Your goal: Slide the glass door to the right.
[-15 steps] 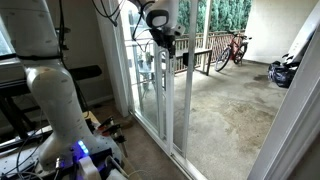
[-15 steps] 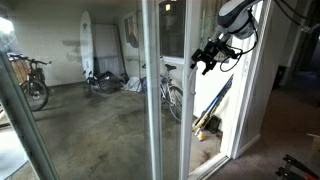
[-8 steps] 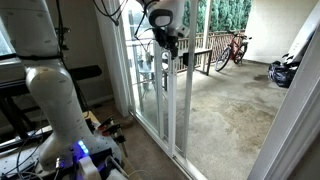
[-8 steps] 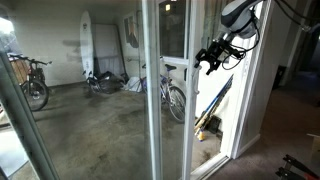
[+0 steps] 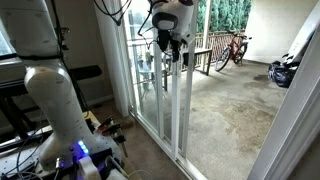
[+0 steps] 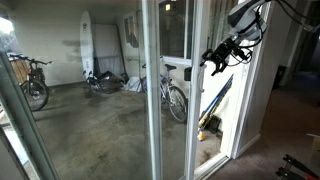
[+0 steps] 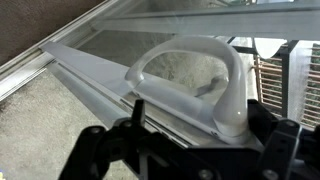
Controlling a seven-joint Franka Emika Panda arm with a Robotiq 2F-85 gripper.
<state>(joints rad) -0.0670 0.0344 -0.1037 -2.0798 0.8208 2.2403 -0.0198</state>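
The glass door (image 5: pixel 172 105) is a tall white-framed panel; it also shows in an exterior view (image 6: pixel 174 100). Its leading edge is a white post (image 5: pixel 185 110) with a round loop handle (image 7: pixel 190 72). My gripper (image 5: pixel 170 45) is high up at that handle in both exterior views (image 6: pixel 214 56). In the wrist view the gripper (image 7: pixel 200 122) has its fingers spread apart on either side of the handle's lower end, which lies against one finger. A gap to the patio lies beyond the post.
A fixed white-framed pane (image 5: pixel 140 70) stands beside the door. The robot's base (image 5: pixel 60 110) and cables are inside. Bicycles (image 5: pixel 232 48) and a railing stand on the concrete patio (image 5: pixel 225 110). A wall edge (image 5: pixel 290 120) bounds the opening.
The gripper and the post with the handle have moved steadily to the right in both exterior views, and the door has slid with them.
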